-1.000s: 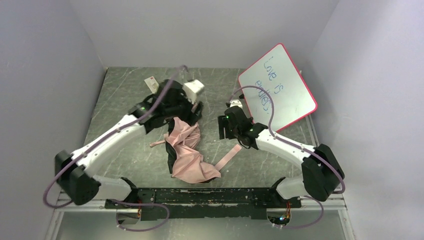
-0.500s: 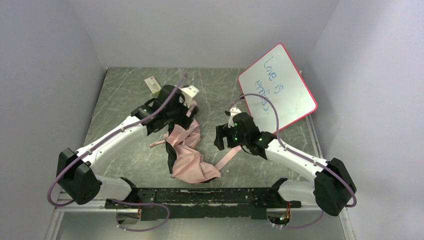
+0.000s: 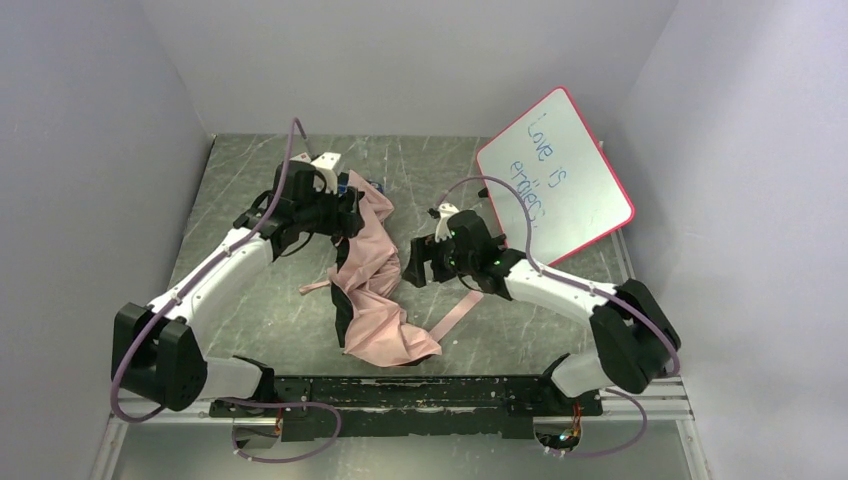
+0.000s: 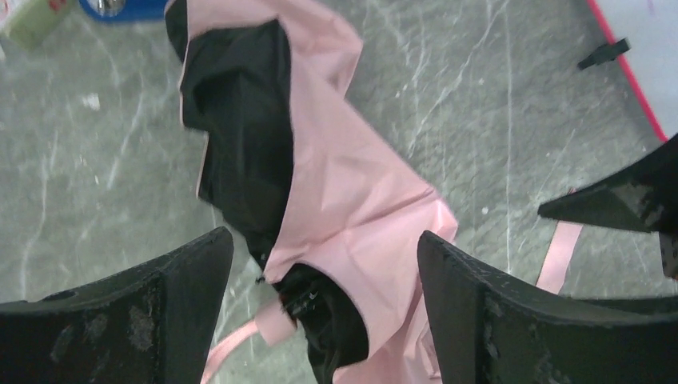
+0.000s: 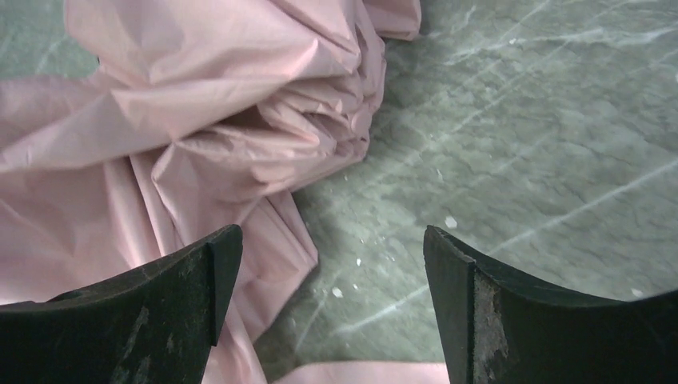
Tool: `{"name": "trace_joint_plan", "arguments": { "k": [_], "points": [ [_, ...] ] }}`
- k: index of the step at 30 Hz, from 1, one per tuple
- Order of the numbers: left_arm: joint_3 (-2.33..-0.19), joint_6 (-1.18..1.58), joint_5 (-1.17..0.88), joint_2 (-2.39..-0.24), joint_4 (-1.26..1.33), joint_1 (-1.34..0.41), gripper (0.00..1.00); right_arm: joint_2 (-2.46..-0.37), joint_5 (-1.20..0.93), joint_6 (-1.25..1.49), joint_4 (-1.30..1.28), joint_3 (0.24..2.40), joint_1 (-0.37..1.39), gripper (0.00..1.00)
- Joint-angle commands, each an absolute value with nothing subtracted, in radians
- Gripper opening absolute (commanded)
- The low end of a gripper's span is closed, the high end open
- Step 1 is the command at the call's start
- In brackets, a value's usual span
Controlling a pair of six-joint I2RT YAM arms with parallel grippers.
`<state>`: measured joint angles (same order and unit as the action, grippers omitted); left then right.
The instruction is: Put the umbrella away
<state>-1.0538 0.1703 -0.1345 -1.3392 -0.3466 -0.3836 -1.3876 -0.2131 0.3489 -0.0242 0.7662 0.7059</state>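
Observation:
The umbrella (image 3: pixel 372 290) lies loose and crumpled in the middle of the table, pale pink fabric outside, black inside. Its pink strap (image 3: pixel 455 314) trails to the right on the table. My left gripper (image 3: pixel 347 213) is open over the umbrella's far end. In the left wrist view the pink and black fabric (image 4: pixel 344 200) lies below my open left gripper (image 4: pixel 324 240), and I see no grip on it. My right gripper (image 3: pixel 412 266) is open just right of the fabric. In the right wrist view my gripper (image 5: pixel 332 232) spans the fabric's edge (image 5: pixel 200 160) and bare table. The shaft and handle are hidden.
A pink-framed whiteboard (image 3: pixel 556 172) leans against the back right wall. A blue object (image 4: pixel 120 8) and a small pale box (image 4: pixel 28 20) lie by the umbrella's far end. Grey walls close in on three sides of the marbled table (image 3: pixel 250 290).
My left gripper has swung to the left, and the umbrella's far end now reaches further back. My right gripper has moved left, up to the fabric.

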Motion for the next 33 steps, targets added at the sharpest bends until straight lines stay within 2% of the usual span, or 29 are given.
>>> {"name": "trace_joint_plan", "arguments": {
  "k": [1,3,8,13,16,20,26,30,33],
  "points": [
    [-0.972,0.254,-0.203,-1.263,-0.339,-0.338,0.90,-1.454,-0.211,0.467,0.070,0.840,0.703,0.88],
    [-0.952,0.268,-0.225,-1.224,-0.337,-0.325,0.90,-1.476,-0.188,0.451,0.018,0.881,0.703,0.88],
    [-0.960,0.227,-0.263,-1.195,-0.328,-0.324,0.90,-1.478,-0.015,0.402,-0.314,0.967,0.701,0.88],
    [-1.006,0.140,-0.299,-1.239,-0.390,-0.346,0.87,-1.324,0.098,0.459,-0.508,0.910,0.701,0.86],
    [-1.011,0.106,-0.254,-1.235,-0.429,-0.398,0.85,-1.192,-0.021,0.430,-0.483,0.816,0.701,0.85],
    [-1.009,0.130,-0.155,-1.232,-0.508,-0.499,0.87,-1.069,-0.136,0.459,-0.376,0.696,0.702,0.85],
    [-0.914,0.231,-0.090,-1.226,-0.487,-0.589,0.96,-1.113,-0.223,0.450,-0.271,0.672,0.701,0.85],
    [-0.892,0.266,-0.032,-1.282,-0.453,-0.591,0.92,-1.173,-0.251,0.413,-0.229,0.693,0.704,0.85],
    [-0.891,0.258,-0.009,-1.324,-0.396,-0.591,0.83,-1.204,-0.248,0.402,-0.176,0.702,0.703,0.85]
  ]
}}
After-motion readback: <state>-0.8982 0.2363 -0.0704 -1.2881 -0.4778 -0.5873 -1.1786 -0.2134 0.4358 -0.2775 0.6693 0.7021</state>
